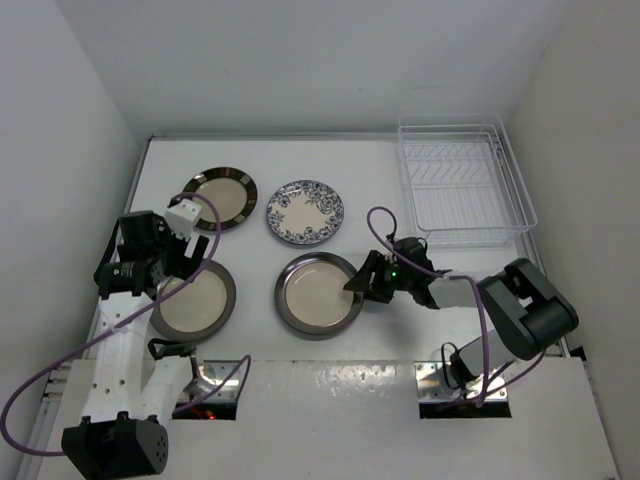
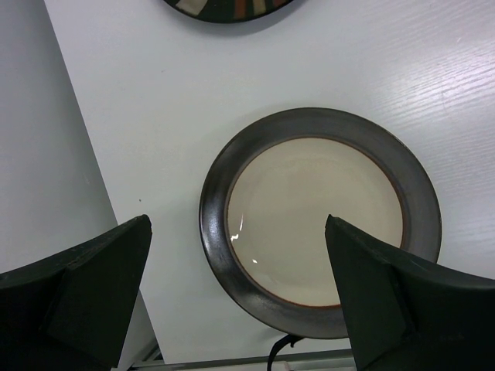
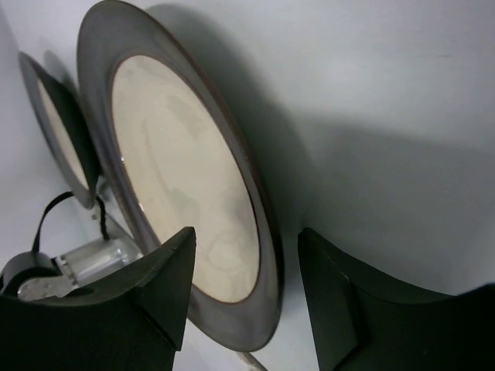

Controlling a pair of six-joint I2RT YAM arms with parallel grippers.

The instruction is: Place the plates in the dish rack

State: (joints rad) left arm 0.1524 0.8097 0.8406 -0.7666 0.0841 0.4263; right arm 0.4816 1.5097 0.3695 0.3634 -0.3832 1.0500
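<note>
Four plates lie flat on the white table. A dark-rimmed plate (image 1: 218,197) is at the back left, and the blue floral plate (image 1: 305,211) is beside it. A second dark-rimmed plate (image 1: 195,298) lies front left and a third (image 1: 318,293) in the middle. The empty white wire dish rack (image 1: 460,180) stands at the back right. My left gripper (image 1: 172,264) hovers open above the front-left plate (image 2: 321,224), holding nothing. My right gripper (image 1: 358,283) is low and open, with its jaws either side of the middle plate's right rim (image 3: 263,232), one finger over the plate and one outside it.
White walls close in the table on the left, back and right. Purple cables loop off both arms. The back-left plate's edge (image 2: 228,6) shows at the top of the left wrist view. The front-left plate (image 3: 58,131) shows beyond the middle plate in the right wrist view.
</note>
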